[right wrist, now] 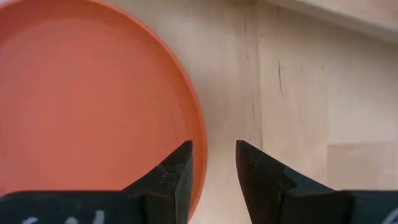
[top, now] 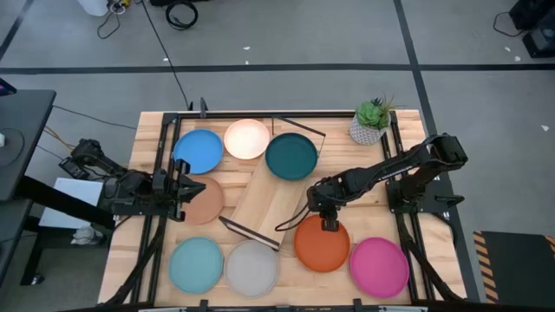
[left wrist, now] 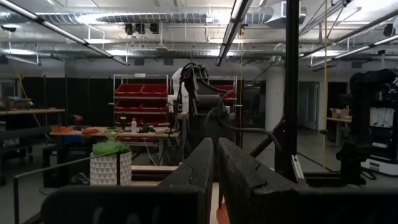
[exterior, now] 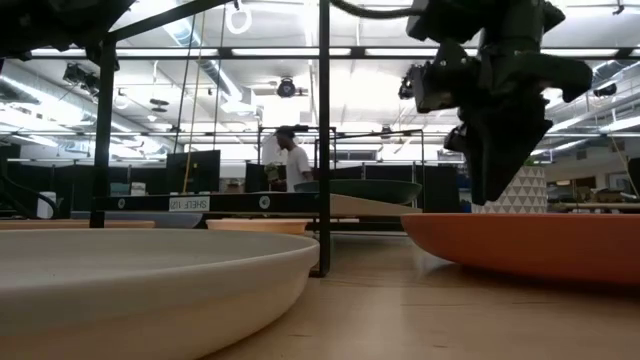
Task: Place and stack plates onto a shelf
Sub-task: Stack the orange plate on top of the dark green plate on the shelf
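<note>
Seven plates lie flat on the slatted tabletop around the shelf [top: 267, 206], a light board with a black wire frame set askew at the centre: blue [top: 199, 151], cream [top: 247, 139], terracotta [top: 206, 201], pale blue [top: 196, 264], grey [top: 251, 267], orange [top: 322, 244], pink [top: 379, 266]. A teal plate lies on the shelf. My right gripper [right wrist: 214, 155] is open and points down over the orange plate's far rim [right wrist: 198, 134]. One finger is over the plate's inside, the other over bare wood. My left gripper [top: 180, 192] is shut and held level beside the terracotta plate's left rim.
A potted plant [top: 373, 121] stands at the table's far right corner. Black frame rails [top: 160, 165] run along the table's left and right sides. The shelf's wire frame [exterior: 322, 140] rises between the plates. A person [exterior: 296, 160] stands in the room beyond.
</note>
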